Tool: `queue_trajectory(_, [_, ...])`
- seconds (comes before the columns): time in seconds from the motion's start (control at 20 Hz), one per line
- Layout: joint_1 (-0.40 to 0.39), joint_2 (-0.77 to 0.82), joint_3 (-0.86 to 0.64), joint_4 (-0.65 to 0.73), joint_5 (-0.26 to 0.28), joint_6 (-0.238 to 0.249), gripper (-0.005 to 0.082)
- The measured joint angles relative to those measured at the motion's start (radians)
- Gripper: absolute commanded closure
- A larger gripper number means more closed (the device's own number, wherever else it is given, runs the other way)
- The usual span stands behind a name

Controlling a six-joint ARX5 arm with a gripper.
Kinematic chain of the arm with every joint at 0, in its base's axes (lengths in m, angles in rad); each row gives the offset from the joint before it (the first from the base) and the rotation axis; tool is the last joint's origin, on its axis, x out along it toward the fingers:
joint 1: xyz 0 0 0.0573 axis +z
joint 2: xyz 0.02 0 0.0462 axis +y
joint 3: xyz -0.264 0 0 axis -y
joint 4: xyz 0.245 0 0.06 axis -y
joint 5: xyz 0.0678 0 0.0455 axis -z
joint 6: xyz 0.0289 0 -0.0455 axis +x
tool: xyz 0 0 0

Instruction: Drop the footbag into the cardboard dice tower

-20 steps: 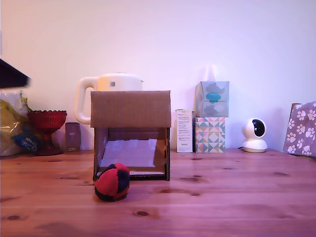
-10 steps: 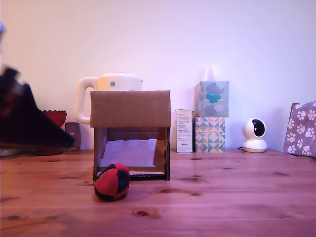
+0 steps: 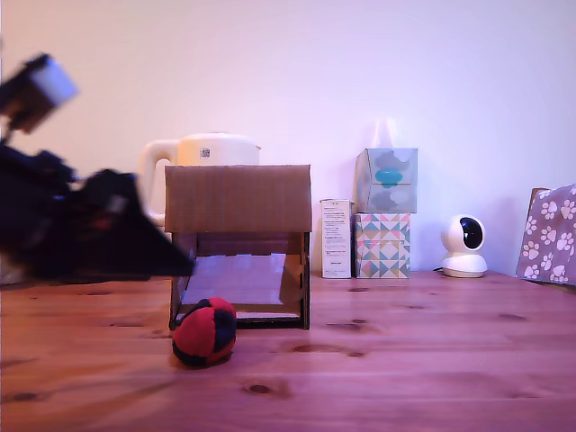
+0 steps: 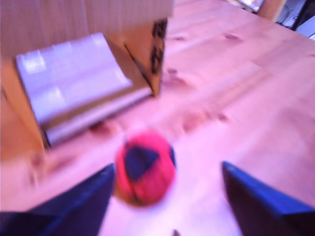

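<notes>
The red and black footbag (image 3: pixel 205 331) rests on the wooden table just in front of the cardboard dice tower (image 3: pixel 238 200), near its lower left corner in the exterior view. My dark, blurred gripper (image 3: pixel 175 267) reaches in from the exterior view's left, its tip above and to the left of the footbag. In the wrist view the footbag (image 4: pixel 144 167) lies ahead between my spread dark fingers (image 4: pixel 81 201), so the gripper (image 4: pixel 170 189) is open and holds nothing. The tower's open front (image 4: pixel 74 81) shows behind it.
Behind the tower stand a white kettle (image 3: pixel 202 151), a small white carton (image 3: pixel 336 238), two stacked tissue boxes (image 3: pixel 384 211) and a white round camera (image 3: pixel 464 246). A paw-print box (image 3: pixel 549 234) sits at the exterior view's right edge. My arm hides the items at the left.
My arm has swept in from the exterior view's left edge toward the tower and footbag, now covering the red goblet. The footbag and tower have not moved.
</notes>
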Motion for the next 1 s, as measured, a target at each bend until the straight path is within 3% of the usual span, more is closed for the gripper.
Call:
queue_trajectory(0.5, [0.0, 0.325, 0.238, -0.116, -0.006, 0.06, 0.0051])
queue_trajectory(0.6, [0.0, 0.333, 0.254, -0.153, -0.022, 0.074, 0.0179])
queue_trajectory(0.8, [0.0, 0.333, 0.262, -0.197, -0.032, 0.08, 0.0578])
queue_trajectory(0.9, [0.0, 0.332, 0.264, -0.205, -0.031, 0.08, 0.0668])
queue_trajectory(1.0, [0.0, 0.327, 0.269, -0.216, -0.016, 0.08, 0.068])
